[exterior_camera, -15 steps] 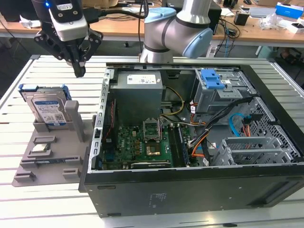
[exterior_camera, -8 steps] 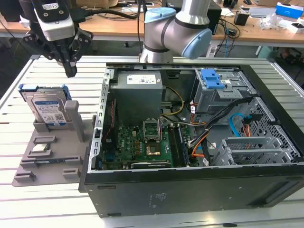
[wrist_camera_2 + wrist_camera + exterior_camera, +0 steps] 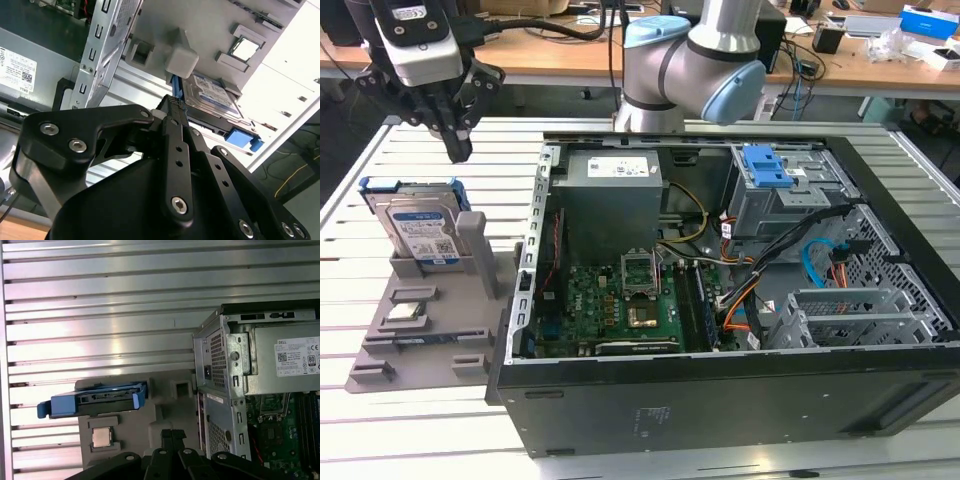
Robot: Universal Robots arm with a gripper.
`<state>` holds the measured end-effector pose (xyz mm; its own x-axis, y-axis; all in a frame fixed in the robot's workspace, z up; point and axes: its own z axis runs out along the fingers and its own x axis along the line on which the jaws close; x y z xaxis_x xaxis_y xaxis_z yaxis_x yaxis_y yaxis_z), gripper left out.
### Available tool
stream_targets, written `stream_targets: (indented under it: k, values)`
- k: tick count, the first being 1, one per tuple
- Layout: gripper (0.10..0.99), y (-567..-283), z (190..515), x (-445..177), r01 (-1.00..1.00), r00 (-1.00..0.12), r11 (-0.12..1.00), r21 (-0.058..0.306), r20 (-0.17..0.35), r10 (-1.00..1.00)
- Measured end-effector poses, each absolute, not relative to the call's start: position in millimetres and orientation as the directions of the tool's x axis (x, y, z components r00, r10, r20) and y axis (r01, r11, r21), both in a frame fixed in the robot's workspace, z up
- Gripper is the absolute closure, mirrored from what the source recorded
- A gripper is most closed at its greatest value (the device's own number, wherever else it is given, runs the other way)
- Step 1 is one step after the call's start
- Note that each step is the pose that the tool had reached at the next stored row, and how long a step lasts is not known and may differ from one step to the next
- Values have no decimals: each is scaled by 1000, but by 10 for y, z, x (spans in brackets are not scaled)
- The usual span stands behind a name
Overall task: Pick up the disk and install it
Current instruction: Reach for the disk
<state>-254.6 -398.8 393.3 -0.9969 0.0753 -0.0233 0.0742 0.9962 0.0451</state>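
The disk (image 3: 420, 228) stands on edge in a slot of the grey holder tray (image 3: 430, 335), at the exterior view's left. It is a silver drive with a white-and-blue label and a blue rail frame. My gripper (image 3: 457, 150) hangs above and slightly behind it, apart from it, with its fingers shut and nothing between them. In the second wrist view the shut gripper (image 3: 174, 103) points toward the disk (image 3: 212, 95). In the first wrist view the disk (image 3: 95, 399) shows edge-on beside the gripper (image 3: 172, 433).
An open computer case (image 3: 720, 390) lies right of the tray, showing the motherboard (image 3: 620, 305), the power supply (image 3: 610, 200) and a drive cage with a blue latch (image 3: 767, 165). A small square processor chip (image 3: 408, 311) rests on the tray. The table is slatted metal.
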Motion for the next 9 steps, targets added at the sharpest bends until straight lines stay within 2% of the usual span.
stream_targets:
  k: [9]
  values:
    - [980,-3989,3932,-2711,74,-997,996,45,-23,75]
